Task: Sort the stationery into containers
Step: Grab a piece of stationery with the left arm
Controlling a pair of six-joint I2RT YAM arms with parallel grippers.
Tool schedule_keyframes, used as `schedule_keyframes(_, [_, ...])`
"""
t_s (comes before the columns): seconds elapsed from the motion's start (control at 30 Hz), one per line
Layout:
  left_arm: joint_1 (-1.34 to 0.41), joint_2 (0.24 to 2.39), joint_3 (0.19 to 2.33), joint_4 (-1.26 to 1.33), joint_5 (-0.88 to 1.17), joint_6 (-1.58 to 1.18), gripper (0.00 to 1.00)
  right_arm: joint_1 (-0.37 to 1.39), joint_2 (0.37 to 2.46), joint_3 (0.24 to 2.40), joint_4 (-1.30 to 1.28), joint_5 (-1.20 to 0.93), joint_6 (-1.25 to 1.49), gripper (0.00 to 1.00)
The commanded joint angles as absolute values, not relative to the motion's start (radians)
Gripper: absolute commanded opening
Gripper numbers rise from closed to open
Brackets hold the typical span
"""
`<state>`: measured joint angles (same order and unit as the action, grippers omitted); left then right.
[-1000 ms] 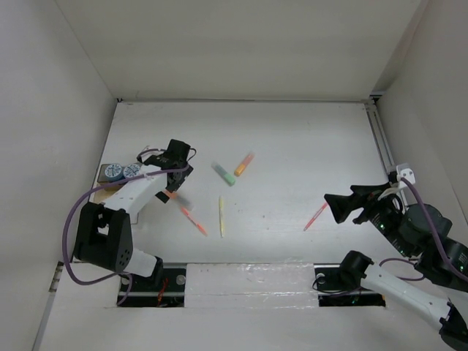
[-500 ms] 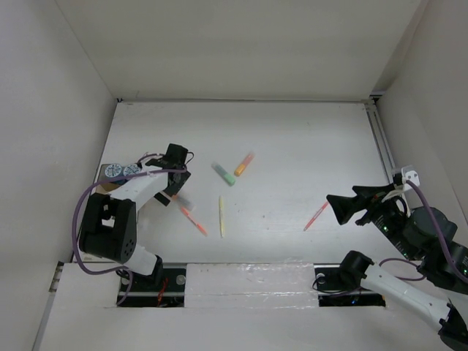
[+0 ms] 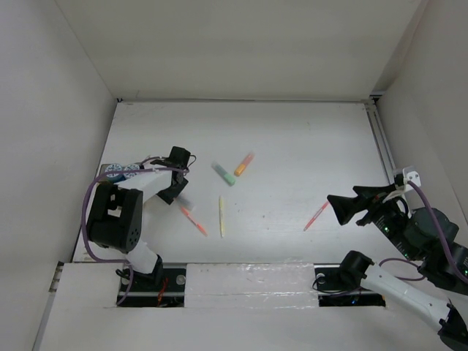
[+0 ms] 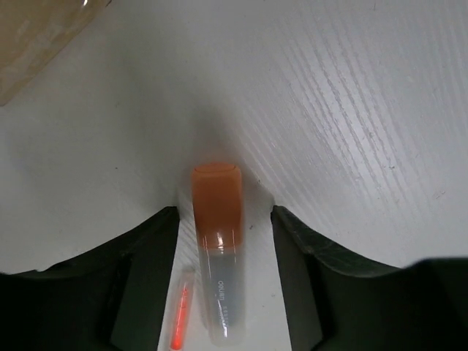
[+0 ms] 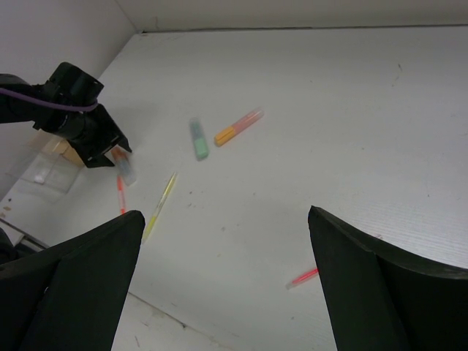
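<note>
A white, finely grained table (image 3: 292,139) sits inside plain white walls. A stubby highlighter (image 4: 217,197), orange cap on a clear plastic barrel, lies flat between the left gripper (image 4: 224,213)'s black fingers (image 4: 150,270). They straddle it, parted, with a gap on each side. A tan tray (image 4: 29,36) corner lies beyond. The right gripper (image 5: 225,213) hangs spread wide near a thin pink pen (image 5: 301,278).
</note>
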<state>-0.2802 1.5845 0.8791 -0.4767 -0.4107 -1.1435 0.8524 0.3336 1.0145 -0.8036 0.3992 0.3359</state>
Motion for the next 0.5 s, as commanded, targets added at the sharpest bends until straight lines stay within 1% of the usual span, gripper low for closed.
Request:
schedule_keyframes(0.0, [-0.279,1.631,0.853,-0.451,-0.394,-1.177,0.48,0.861,0.324,1.025,-0.778,0.393,0.327,1.0])
schedule_keyframes(0.07, [-0.279,1.631,0.853,-0.451,-0.394,-1.177,0.42,0.861,0.324,1.025,-0.778,0.393,0.327,1.0])
schedule_keyframes(0.1, [-0.279,1.631,0.853,-0.451,-0.384,-1.177,0.35,0.861,0.324,1.025,-0.778,0.393,0.327,1.0])
schedule_keyframes(0.13, [-0.279,1.631,0.853,-0.451,-0.383,-1.177,0.31,0.861,0.324,1.025,-0.778,0.393,0.327,1.0])
schedule_keyframes(0.17, [-0.279,1.631,0.853,-0.442,-0.383,-1.177,0.22,0.861,0.324,1.025,-0.778,0.393,0.327,1.0])
schedule_keyframes(0.2, [-0.279,1.631,0.853,-0.442,-0.374,-1.177,0.22,0.861,0.324,1.025,-0.778,0.393,0.327,1.0])
schedule_keyframes(0.23, [-0.279,1.631,0.853,-0.442,-0.374,-1.167,0.11,0.861,0.324,1.025,-0.778,0.402,0.327,1.0])
schedule_keyframes(0.27, [-0.279,1.631,0.853,-0.427,-0.374,-1.155,0.06,0.861,0.324,1.025,-0.778,0.402,0.327,1.0])
schedule_keyframes(0.33, [-0.279,1.631,0.885,-0.404,-0.342,-1.125,0.01,0.861,0.324,1.025,-0.778,0.402,0.327,1.0])
schedule_keyframes(0.47, [-0.279,1.658,1.046,-0.417,-0.305,-1.054,0.0,0.861,0.333,1.025,-0.778,0.402,0.327,1.0])
